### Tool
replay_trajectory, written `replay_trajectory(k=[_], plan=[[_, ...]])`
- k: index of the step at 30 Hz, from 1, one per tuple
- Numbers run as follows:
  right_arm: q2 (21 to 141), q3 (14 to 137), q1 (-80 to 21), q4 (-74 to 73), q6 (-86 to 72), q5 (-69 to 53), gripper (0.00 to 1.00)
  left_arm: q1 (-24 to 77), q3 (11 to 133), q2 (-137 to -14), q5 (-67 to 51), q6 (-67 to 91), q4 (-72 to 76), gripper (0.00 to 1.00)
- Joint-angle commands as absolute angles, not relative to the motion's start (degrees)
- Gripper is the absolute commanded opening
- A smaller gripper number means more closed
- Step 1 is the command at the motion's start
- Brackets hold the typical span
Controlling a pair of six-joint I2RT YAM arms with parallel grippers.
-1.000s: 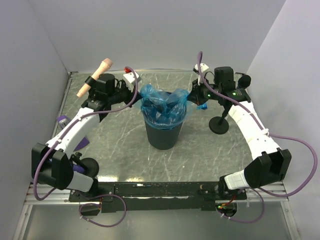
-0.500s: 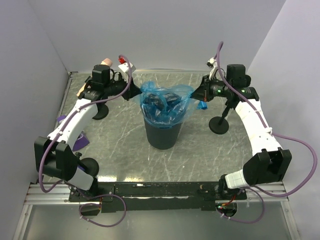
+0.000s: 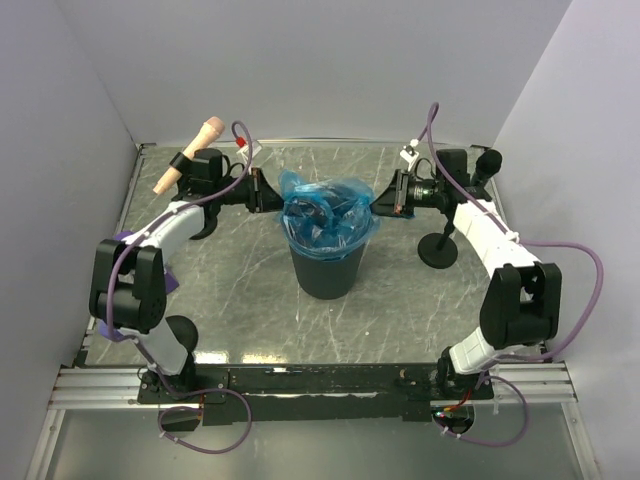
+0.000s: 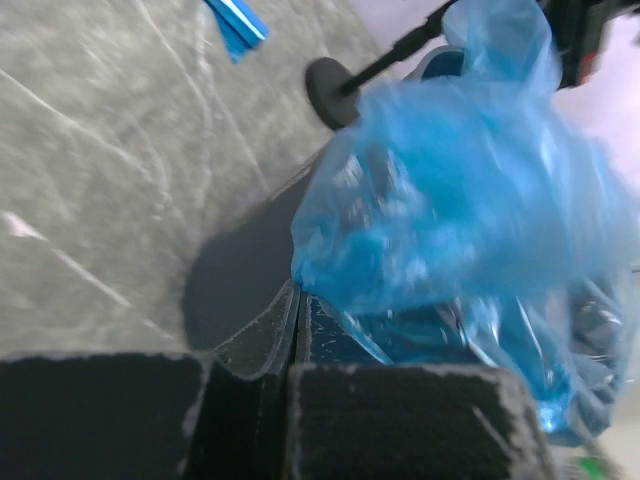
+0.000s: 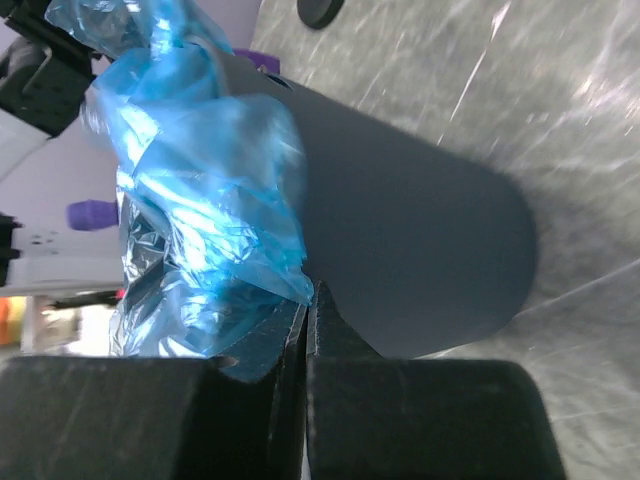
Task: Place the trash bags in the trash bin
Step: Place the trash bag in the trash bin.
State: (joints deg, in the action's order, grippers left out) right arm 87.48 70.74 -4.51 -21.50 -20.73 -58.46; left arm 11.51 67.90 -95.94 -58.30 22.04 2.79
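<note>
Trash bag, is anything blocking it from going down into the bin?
Nothing visible. The trash bag already sits in the open mouth of the trash bin, its edges pinched by the left gripper and right gripper.

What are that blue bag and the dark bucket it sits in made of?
The blue bag looks like thin plastic film: it is translucent and glossy, and crinkled with bright highlights. The bucket seems to be rigid plastic, dark with a smooth, matte wall, though the look alone leaves the exact material open.
</note>
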Motion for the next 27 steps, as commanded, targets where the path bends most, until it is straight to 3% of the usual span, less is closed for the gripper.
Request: replay_trajectory(k=[1,5,6,8,12,17,21,27], plan=[[88.3,68.8,-3.9,-15.7,-27.2,-61.9,0.0,12.0,68.4,-97.6,-63.5,31.0,11.1,0.01],[87.5,66.0,-4.0,-15.8,-27.3,-61.6,0.0,12.3,67.8,-97.2,-63.7,29.0,8.3,0.01],[86.8,65.7,-4.0,-15.8,-27.1,-61.3,0.05,12.3,67.2,-96.5,-63.6,28.9,8.3,0.01],[85.3,67.0,-4.0,-17.7,-23.6,-59.7,0.16,12.2,67.1,-94.5,-62.8,27.8,7.7,0.11],[80.4,71.4,-4.0,-25.6,-12.2,-52.0,0.31,11.9,70.1,-89.1,-57.1,12.7,-7.4,0.16],[75.2,74.8,-4.3,-30.6,-1.7,-39.6,0.37,11.2,74.4,-84.6,-49.0,-5.9,-21.3,0.17],[71.9,75.2,-7.2,-28.5,7.4,-36.9,0.39,11.2,71.8,-79.2,-41.9,-11.8,-15.3,0.2],[71.4,76.6,-16.2,-29.2,21.4,-33.1,0.45,14.5,75.5,-79.9,-45.5,-26.1,-16.5,0.33]])
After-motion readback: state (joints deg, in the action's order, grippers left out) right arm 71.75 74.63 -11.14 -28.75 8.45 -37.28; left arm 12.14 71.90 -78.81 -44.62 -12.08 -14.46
